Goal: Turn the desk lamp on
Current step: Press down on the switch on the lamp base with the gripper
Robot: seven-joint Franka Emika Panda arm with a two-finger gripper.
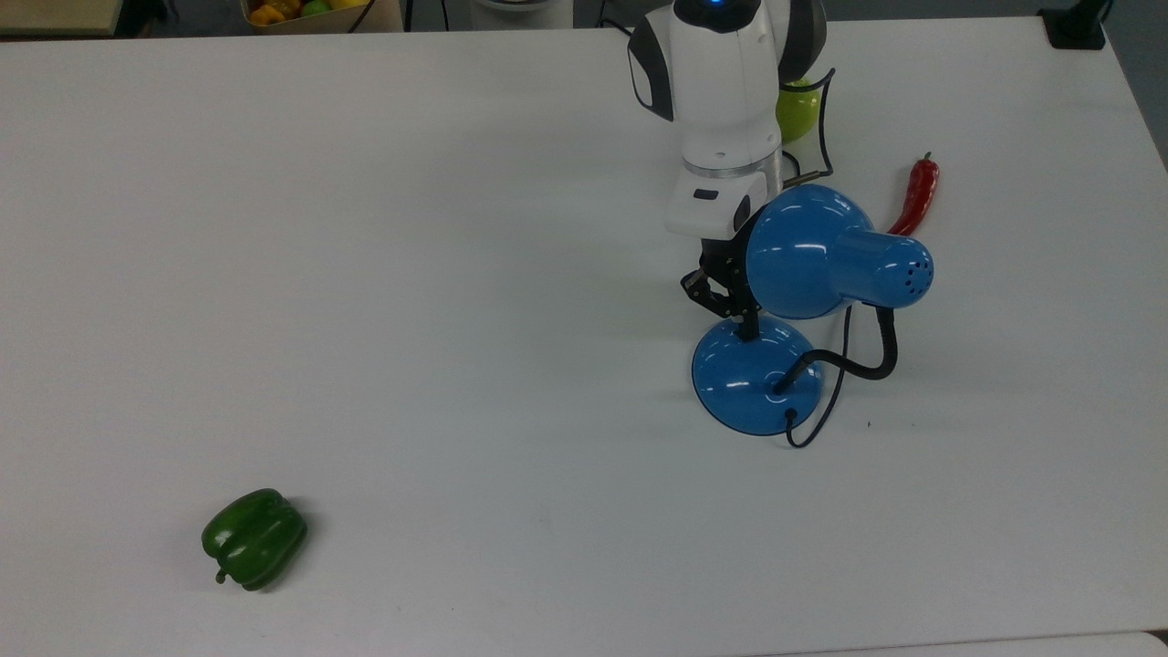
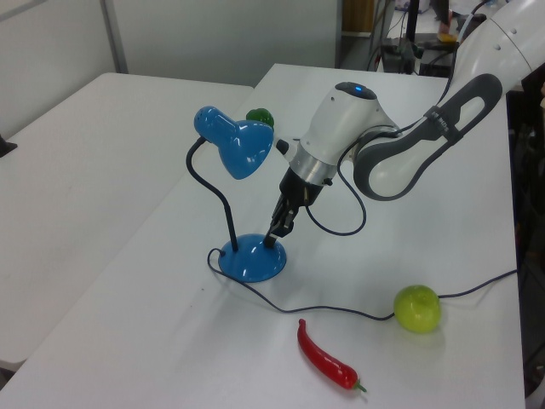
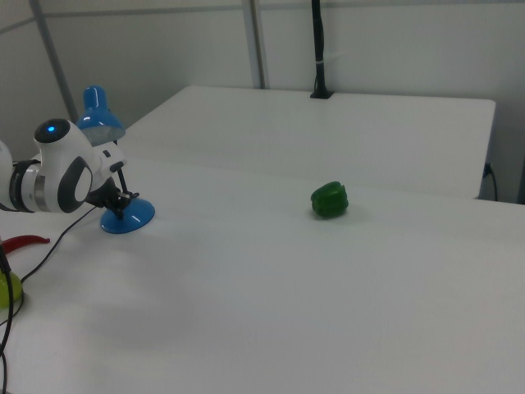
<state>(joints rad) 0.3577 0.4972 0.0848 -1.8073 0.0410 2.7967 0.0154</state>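
Much bare white table [image 1: 456, 274] spreads to the top view's left of the gripper [image 1: 746, 330], the green pepper [image 1: 254, 538] well apart. Its fingers look pressed together, tip touching the desk lamp [image 1: 753, 376] base's near edge, the blue shade just beside it. Red chili [image 1: 916, 195] and green apple [image 1: 796, 109] lie nearby.

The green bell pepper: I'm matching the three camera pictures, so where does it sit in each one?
Top view: green bell pepper lies low on the top view's left, far from the lamp.
Left view: it peeks out behind the lamp's shade, near the far table edge.
Right view: right of centre on the table.
Shared landmark: the blue lamp.
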